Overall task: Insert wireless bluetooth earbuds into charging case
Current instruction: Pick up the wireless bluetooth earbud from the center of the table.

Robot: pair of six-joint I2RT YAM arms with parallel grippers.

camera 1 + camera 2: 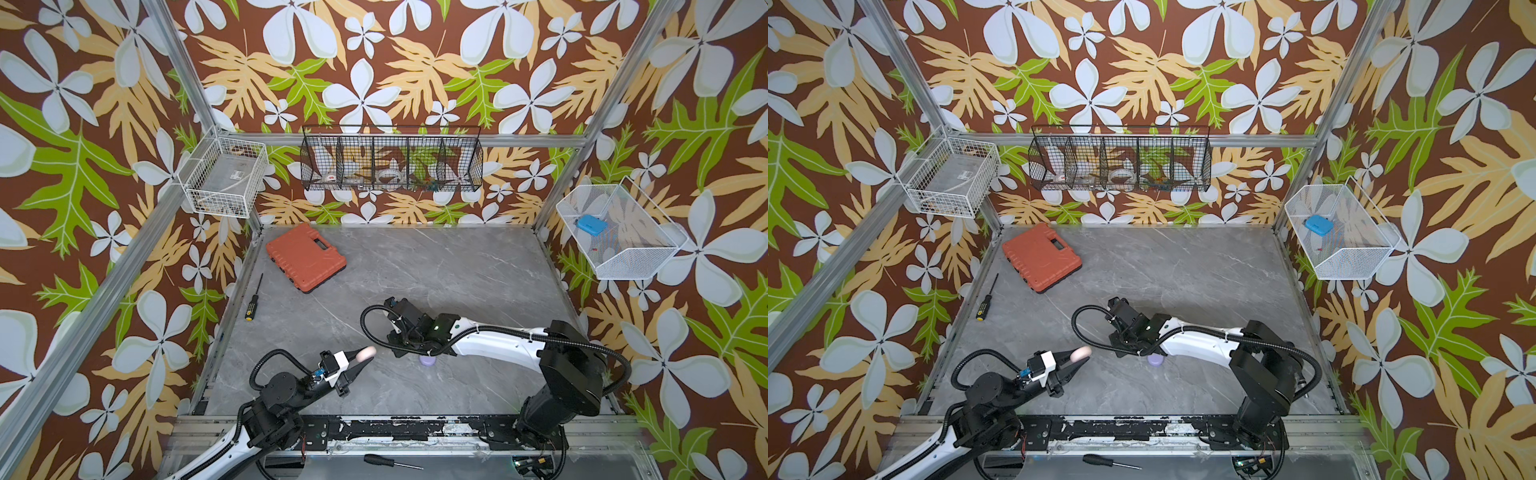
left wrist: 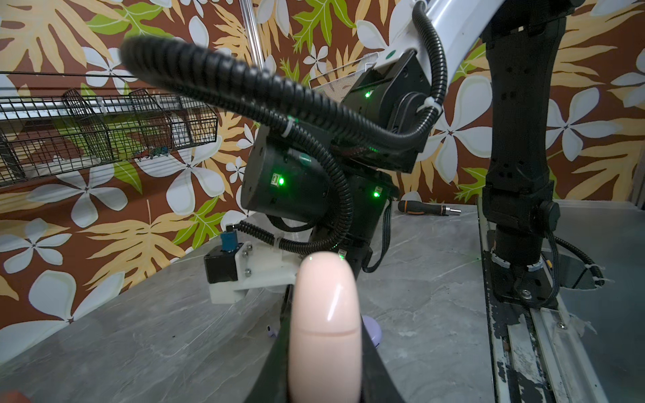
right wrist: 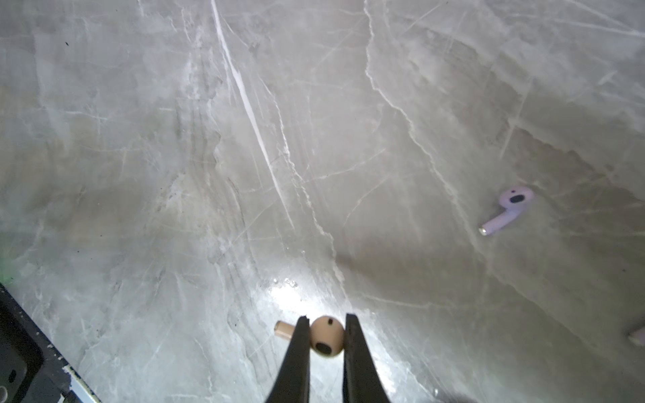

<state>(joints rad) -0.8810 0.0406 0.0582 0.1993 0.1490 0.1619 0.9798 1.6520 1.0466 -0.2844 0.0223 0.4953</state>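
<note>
Step, as judged: pairing pink earbud with pink case. Left end effector (image 1: 361,357) clamped on pink case (image 1: 367,353), held off the table (image 1: 457,270); right end effector (image 3: 327,322) pinching pink earbud (image 3: 326,336) by its head. Next move calls for an open lid and an aligned stem. Right wrist view shows that grip and a lavender earbud (image 3: 506,211) lying apart; both top views hide these but show a lavender case (image 1: 427,360) under the right arm.

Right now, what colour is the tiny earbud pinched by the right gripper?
The earbud is pale peachy pink, best seen in the right wrist view.

Pink earbud (image 3: 326,336) gripped, lavender earbud (image 3: 508,209) lying loose nearby.
</note>
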